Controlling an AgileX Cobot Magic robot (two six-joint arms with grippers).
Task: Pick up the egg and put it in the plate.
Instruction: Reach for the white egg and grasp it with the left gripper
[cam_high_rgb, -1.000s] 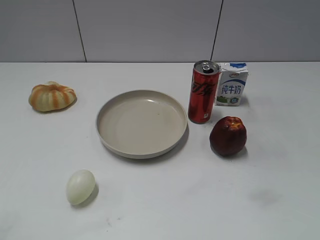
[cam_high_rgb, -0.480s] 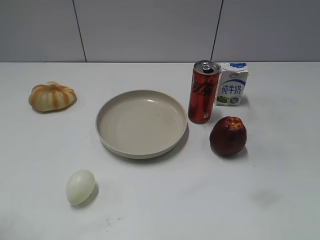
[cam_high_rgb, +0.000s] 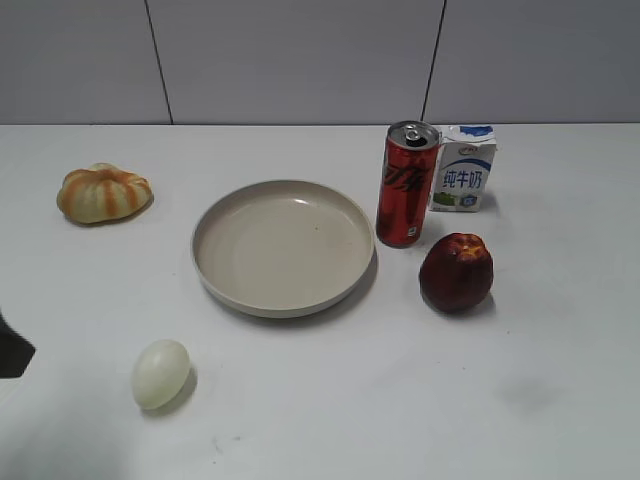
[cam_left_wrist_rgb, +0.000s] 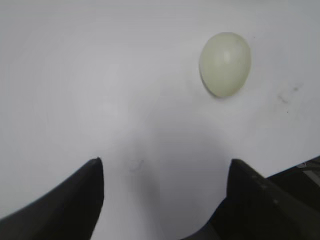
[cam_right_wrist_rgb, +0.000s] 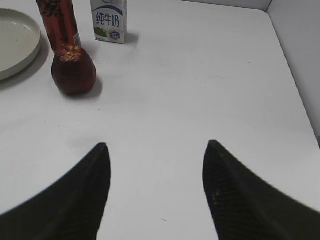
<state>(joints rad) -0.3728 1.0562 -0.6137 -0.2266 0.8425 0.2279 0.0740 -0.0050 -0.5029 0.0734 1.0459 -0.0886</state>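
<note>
The pale egg lies on the white table at the front left, apart from the beige plate in the middle. In the left wrist view the egg lies ahead and to the right of my open, empty left gripper. A dark tip of the left gripper shows at the exterior view's left edge, left of the egg. My right gripper is open and empty above bare table, and part of the plate shows in that view at the upper left.
A ribbed orange pumpkin thing sits at the far left. A red can, a milk carton and a dark red apple stand right of the plate. A wall runs behind the table.
The left gripper's dark tip has come into the exterior view at the left edge. The objects have not moved.
</note>
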